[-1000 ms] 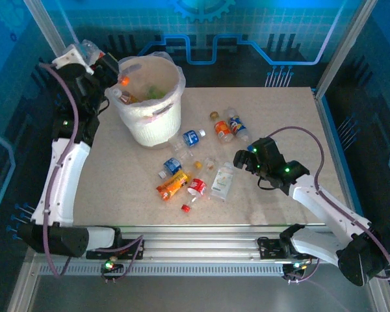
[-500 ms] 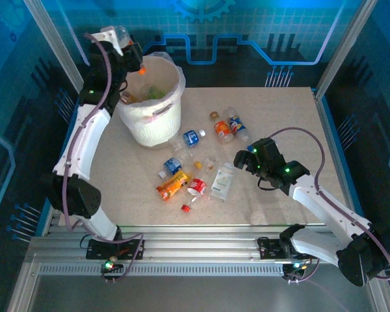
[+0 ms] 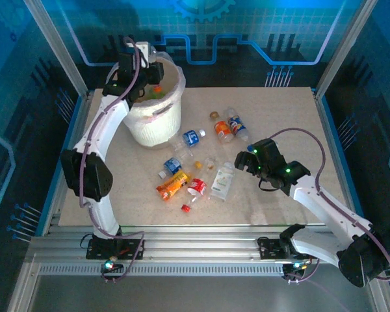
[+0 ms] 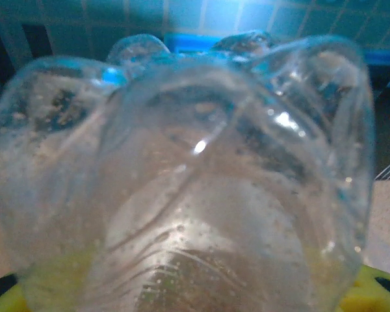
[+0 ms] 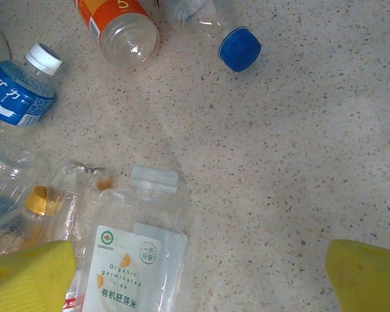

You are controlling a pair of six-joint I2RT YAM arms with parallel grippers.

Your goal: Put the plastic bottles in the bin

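Observation:
My left gripper is shut on a clear plastic bottle and holds it over the far side of the white lined bin. The bottle's ribbed base is close against the lens in the left wrist view. Several plastic bottles lie on the table: blue-labelled, orange, orange, red and white-labelled. My right gripper hovers open just right of the white-labelled bottle, its yellow fingertips spread wide with that bottle and bare table between them.
The red-labelled bottle's cap lies near the front of the cluster. Another blue-labelled bottle, with a blue cap, lies beyond my right gripper. Frame posts and a blue back wall enclose the table.
My left arm has swung right with the clear bottle, from outside the bin's left side to above its far rim. The right arm and the table bottles have not moved.

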